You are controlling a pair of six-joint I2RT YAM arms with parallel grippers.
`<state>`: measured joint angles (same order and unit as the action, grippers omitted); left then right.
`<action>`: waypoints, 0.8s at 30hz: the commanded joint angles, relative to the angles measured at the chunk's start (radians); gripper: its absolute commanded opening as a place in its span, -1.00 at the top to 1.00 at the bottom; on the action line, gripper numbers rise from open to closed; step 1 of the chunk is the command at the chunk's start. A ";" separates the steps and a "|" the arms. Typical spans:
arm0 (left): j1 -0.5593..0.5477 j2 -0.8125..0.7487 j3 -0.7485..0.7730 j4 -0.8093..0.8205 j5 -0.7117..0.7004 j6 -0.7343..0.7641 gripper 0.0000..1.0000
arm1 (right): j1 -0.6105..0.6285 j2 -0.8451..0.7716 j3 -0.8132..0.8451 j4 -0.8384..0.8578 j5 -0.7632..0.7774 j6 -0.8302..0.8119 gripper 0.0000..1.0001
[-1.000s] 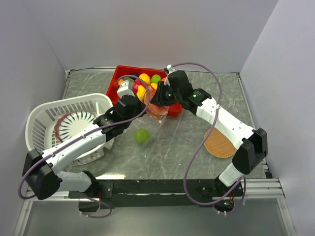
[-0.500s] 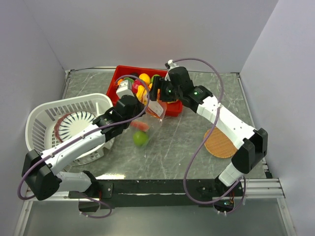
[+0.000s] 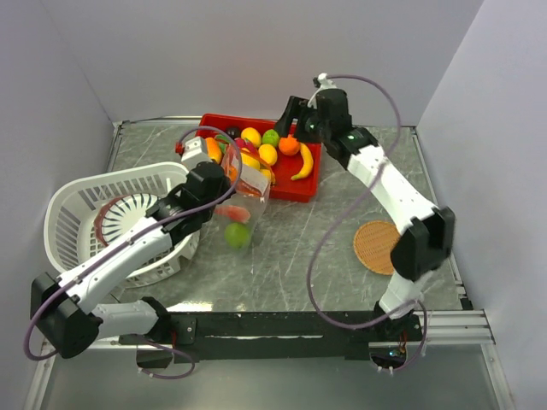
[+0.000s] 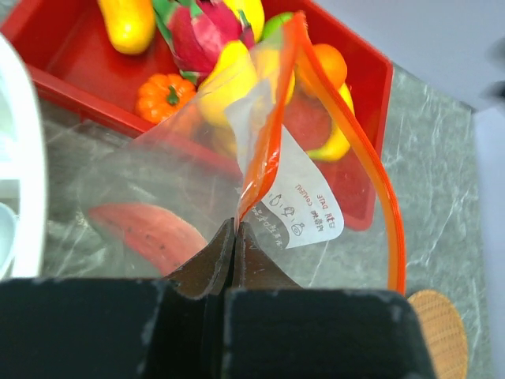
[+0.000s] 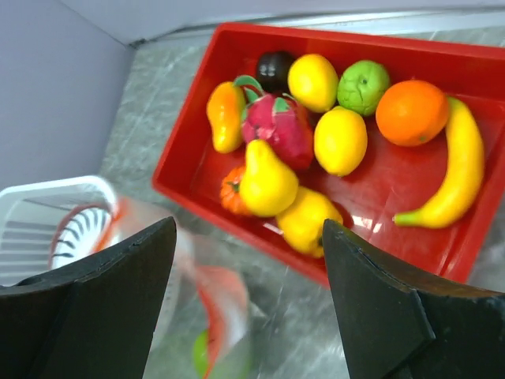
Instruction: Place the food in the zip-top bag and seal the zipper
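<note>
Top view, left tool: my left tool (image 3: 226, 174) is clenched on the zip-top bag (image 3: 248, 188), which hangs at the near-left corner of the red tray (image 3: 295, 192).
Top view, right tool: my right tool (image 3: 291, 120) hovers over the tray's far edge, released and carrying nothing.
Top view, food: a banana (image 3: 302, 162), an orange (image 3: 289, 145) and other toy fruit lie in the tray. A green lime (image 3: 237, 235) lies inside the bag. A red piece (image 3: 232, 213) lies at the bag's lower end.
Top view, surroundings: a white basket (image 3: 68, 231) sits at the left under my left arm. A cork mat (image 3: 379, 246) lies at the right, well apart from the bag.
Left wrist view, grip: my fingertips meet tightly on the plastic at the lower end of the zipper (image 4: 272, 142). The orange strip rises from the grip and loops open toward the right.
Left wrist view, bag: the red speckled piece shows through the clear plastic, and a white printed label (image 4: 304, 201) sits beside the strip.
Left wrist view, background: a small pumpkin (image 4: 164, 96) and a dragon fruit (image 4: 197, 35) lie in the tray beyond the bag.
Right wrist view, tool: my fingers (image 5: 102, 300) stand wide apart with nothing between them.
Right wrist view, below: the tray holds a pear (image 5: 264, 178), lemons, a dark plum (image 5: 274, 71), the orange and the banana. The bag is a blur at lower left, beside the basket.
</note>
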<state>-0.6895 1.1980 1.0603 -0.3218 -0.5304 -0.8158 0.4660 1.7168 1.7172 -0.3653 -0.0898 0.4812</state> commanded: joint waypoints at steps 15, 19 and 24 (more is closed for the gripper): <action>0.001 -0.207 -0.020 -0.132 -0.080 -0.029 0.98 | 0.043 0.509 0.292 0.161 -0.246 0.000 -1.00; 0.001 -0.218 -0.023 -0.145 -0.082 -0.036 0.98 | 0.072 0.537 0.300 0.154 -0.220 -0.018 -1.00; 0.001 -0.215 -0.023 -0.152 -0.080 -0.026 0.98 | 0.088 0.589 0.363 0.082 -0.143 -0.032 -1.00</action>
<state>-0.6895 1.0008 1.0348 -0.4755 -0.5934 -0.8364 0.5404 2.2482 1.9987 -0.2672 -0.2909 0.4751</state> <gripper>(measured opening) 0.022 0.998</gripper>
